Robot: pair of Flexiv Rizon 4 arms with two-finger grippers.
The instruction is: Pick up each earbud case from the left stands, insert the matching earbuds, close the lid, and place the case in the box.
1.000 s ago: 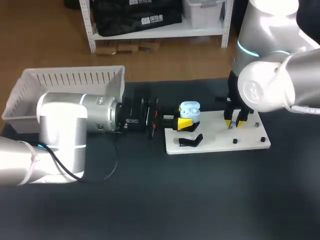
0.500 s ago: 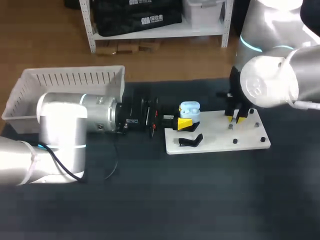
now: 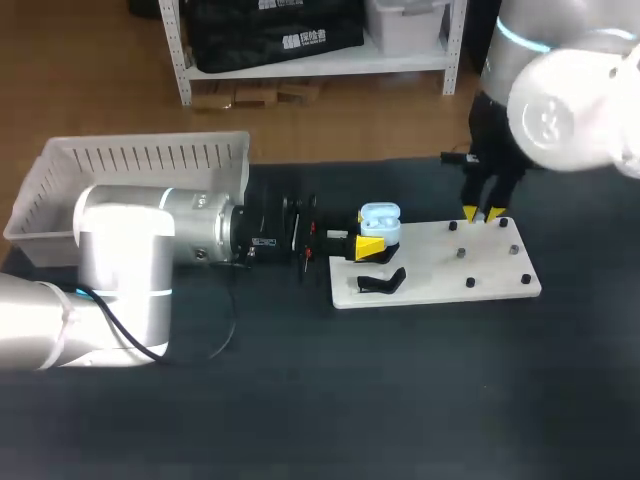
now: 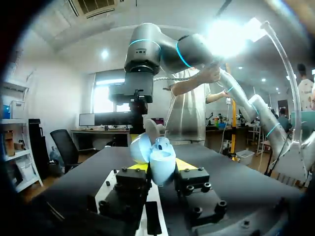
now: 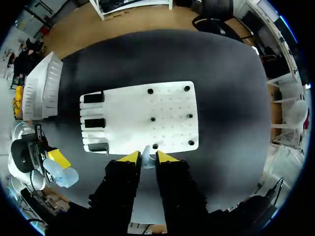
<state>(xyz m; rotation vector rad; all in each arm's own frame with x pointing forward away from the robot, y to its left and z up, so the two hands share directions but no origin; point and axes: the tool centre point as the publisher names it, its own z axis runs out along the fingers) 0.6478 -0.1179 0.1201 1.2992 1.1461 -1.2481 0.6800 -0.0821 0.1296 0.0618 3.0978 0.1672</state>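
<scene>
The glossy pale-blue earbud case [image 3: 379,220], rounded with its lid open, sits at the frame's centre, clamped between the yellow-tipped fingers of the left gripper [image 3: 372,240]. To its right, above the flat white board [image 3: 440,288] studded with black pegs, the right gripper [image 3: 483,213] pinches a small white earbud [image 5: 146,158]. A ribbed white plastic basket [image 3: 60,170] fills the upper left.

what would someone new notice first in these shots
The open light blue earbud case, clamped in the left gripper's fingers at the white board's left edge, stands out most. Over the board's far edge the right gripper hangs with a small white earbud pinched between its yellow-tipped fingers.
</scene>
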